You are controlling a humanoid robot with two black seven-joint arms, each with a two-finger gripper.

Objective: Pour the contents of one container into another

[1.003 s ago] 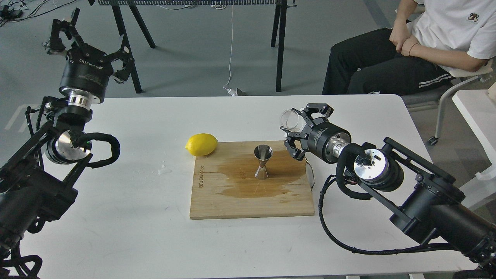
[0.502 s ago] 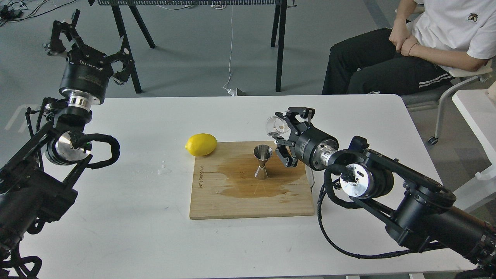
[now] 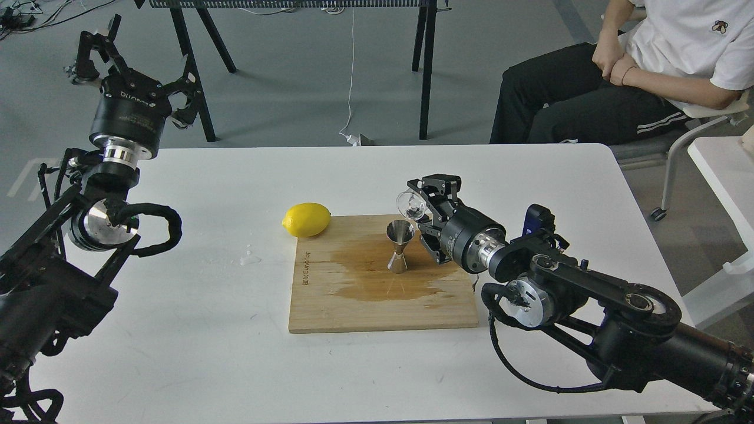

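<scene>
A shiny steel jigger [image 3: 399, 245] stands upright on the wooden board [image 3: 353, 300], in a dark wet patch. My right gripper [image 3: 425, 213] is shut on the tiny clear cup [image 3: 410, 205], which is tilted on its side just above and right of the jigger's rim, its mouth turned left toward the jigger. My left gripper [image 3: 132, 62] hangs raised at the far left beyond the table's edge, fingers spread open and empty.
A yellow lemon [image 3: 306, 219] lies at the board's back left corner. Small water drops [image 3: 250, 257] sit on the white table [image 3: 206, 330] left of the board. A seated person [image 3: 642, 76] is beyond the far right corner.
My right gripper has carried the clear cup left to just above the jigger, tilting it further. The left arm has not moved.
</scene>
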